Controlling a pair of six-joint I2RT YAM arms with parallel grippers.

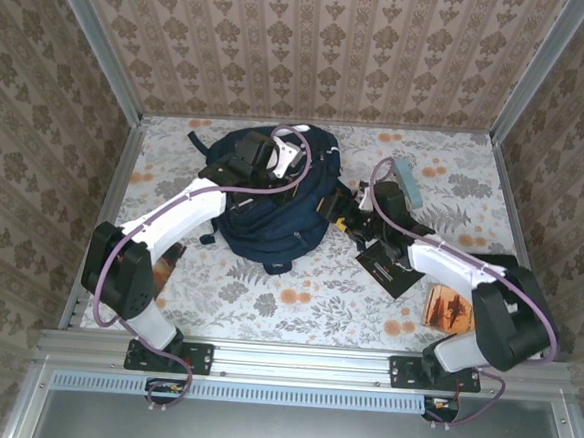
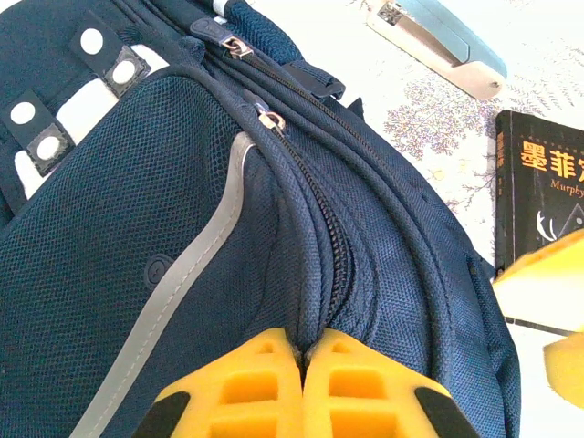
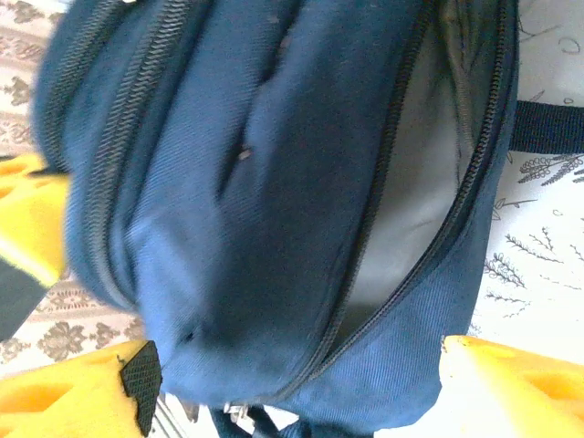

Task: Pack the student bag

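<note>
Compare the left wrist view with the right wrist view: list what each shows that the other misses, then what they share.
Left wrist, not right wrist: the stapler, the book, a grey stripe and closed zips. Right wrist, not left wrist: an unzipped pocket with pale lining. Both: the bag and the table.

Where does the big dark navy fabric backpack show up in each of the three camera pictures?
Top external: the dark navy fabric backpack lies left of centre, towards the far side of the table.
Left wrist: the backpack covers the left and middle, its zippers running diagonally.
Right wrist: the backpack spans the middle, with one pocket unzipped on grey lining.
Shared landmark: the floral table cover.
</note>
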